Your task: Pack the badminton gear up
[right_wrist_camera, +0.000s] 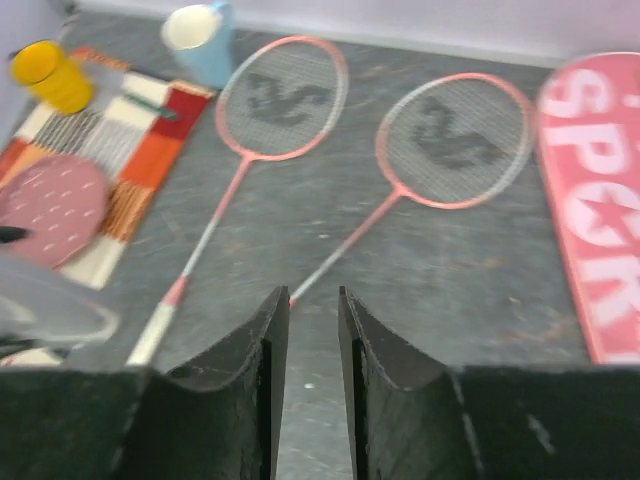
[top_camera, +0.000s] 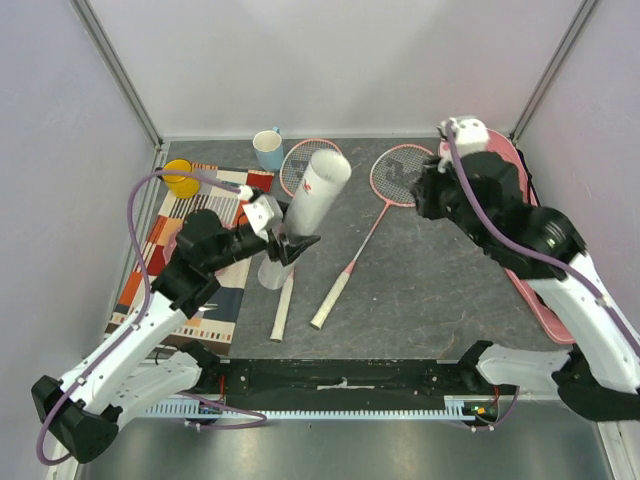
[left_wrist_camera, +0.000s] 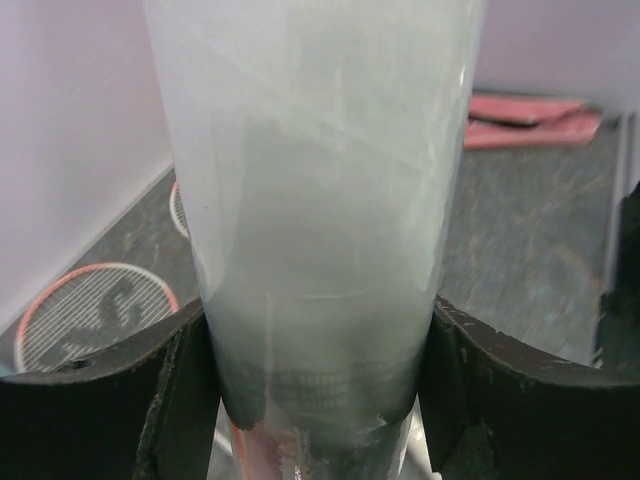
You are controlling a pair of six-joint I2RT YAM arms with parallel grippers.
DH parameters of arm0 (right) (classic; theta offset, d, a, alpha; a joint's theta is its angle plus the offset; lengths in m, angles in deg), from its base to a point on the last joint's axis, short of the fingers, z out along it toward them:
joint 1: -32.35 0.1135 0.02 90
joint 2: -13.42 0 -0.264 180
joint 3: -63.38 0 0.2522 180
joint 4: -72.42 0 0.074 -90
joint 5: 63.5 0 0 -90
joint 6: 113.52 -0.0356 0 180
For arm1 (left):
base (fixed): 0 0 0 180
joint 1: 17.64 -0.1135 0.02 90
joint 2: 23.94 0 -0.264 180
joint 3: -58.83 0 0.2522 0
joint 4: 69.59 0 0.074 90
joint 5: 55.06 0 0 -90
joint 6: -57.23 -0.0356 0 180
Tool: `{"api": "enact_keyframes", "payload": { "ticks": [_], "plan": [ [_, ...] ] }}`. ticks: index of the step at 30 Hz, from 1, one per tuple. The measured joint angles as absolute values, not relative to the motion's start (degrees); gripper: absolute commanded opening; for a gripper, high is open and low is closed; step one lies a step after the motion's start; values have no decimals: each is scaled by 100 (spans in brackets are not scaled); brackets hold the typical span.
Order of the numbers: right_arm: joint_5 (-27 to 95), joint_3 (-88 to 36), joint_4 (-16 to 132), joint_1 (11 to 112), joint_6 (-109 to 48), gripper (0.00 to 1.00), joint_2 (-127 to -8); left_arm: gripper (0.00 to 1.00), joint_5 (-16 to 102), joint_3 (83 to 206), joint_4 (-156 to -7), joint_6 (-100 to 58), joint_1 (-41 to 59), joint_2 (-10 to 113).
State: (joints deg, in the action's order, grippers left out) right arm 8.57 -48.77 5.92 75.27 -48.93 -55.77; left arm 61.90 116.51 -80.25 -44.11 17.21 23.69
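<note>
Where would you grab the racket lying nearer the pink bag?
The racket lies flat, so come from straight above and close across its white handle: the thickest part, with bare table on both sides.

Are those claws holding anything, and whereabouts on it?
The left gripper clamps the long white tube near its lower end. The right gripper holds nothing, jaws slightly apart.

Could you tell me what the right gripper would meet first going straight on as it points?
Ahead of the right gripper, probably the thin shaft of the right-hand pink-framed racket on the grey table; depth unclear.
</note>
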Motion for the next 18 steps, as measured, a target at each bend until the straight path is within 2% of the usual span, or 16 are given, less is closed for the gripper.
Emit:
{"api": "enact_keyframes", "payload": {
  "ticks": [3, 7, 10, 14, 18],
  "plan": [
    [-31, -4381, 518, 7483, -4650, 47, -4869, 28, 6385, 12361, -7988, -3477, 1721, 2754],
    [-181, -4025, 509, 7483, -4493, 53, -4517, 28, 6446, 12617, -7829, -2437, 1727, 3058],
    [26, -3719, 538, 7483, -4425, 54, -4611, 28, 6173, 12930, -8253, -2092, 1727, 3429],
    [758, -3290, 641, 7483, -4403, 54, -5024, 30, 5240, 13756, -9494, -2120, 1716, 3963],
    [1464, -2685, 846, 7487, -4434, 55, -5282, 30, 4912, 13983, -10198, -2172, 1065, 4181]
  ]
}}
